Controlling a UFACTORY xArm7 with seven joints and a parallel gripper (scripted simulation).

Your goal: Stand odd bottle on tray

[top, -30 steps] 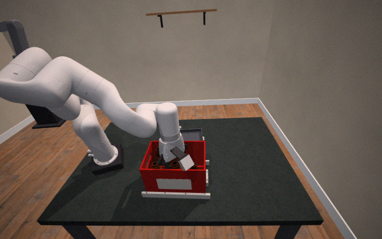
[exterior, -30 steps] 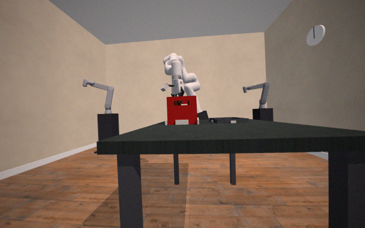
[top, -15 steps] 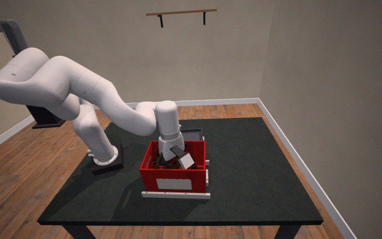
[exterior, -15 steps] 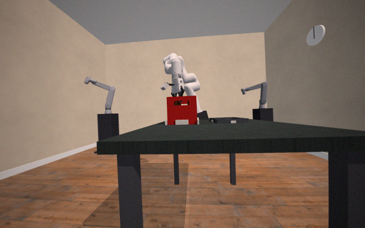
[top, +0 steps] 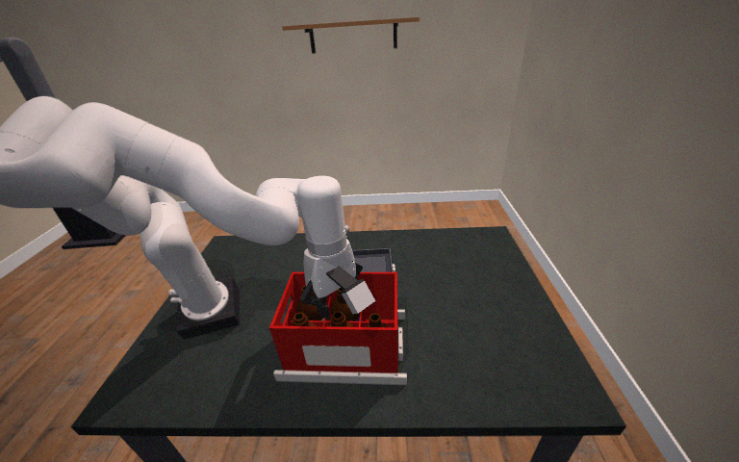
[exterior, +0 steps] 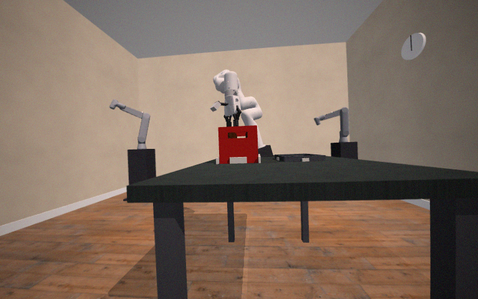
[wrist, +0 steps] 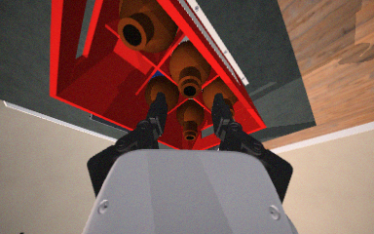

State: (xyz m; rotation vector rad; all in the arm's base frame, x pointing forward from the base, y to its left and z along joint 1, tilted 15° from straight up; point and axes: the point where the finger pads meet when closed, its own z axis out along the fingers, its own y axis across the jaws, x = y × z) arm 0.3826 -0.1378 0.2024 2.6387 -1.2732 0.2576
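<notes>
A red crate (top: 283,348) (exterior: 225,149) (wrist: 73,85) stands on the black table and holds several brown bottles, all upright. Three mouths show along its front row in the top view: one bottle (top: 298,319), a second bottle (top: 338,319) and a third bottle (top: 374,318). My gripper (top: 325,304) (exterior: 232,123) (wrist: 189,101) is open and holds nothing. Its fingertips hang just above the crate's top, one on each side of a bottle neck (wrist: 190,122) without touching it. Another bottle (wrist: 138,30) stands further off in the crate. The dark grey tray (top: 378,254) (exterior: 299,157) lies behind the crate with nothing on it.
White rails (top: 338,376) lie against the crate's front and right side. The arm's base (top: 204,307) is bolted to the table left of the crate. Two small camera arms on black pedestals, one (exterior: 140,123) and another (exterior: 341,123), stand beyond the table.
</notes>
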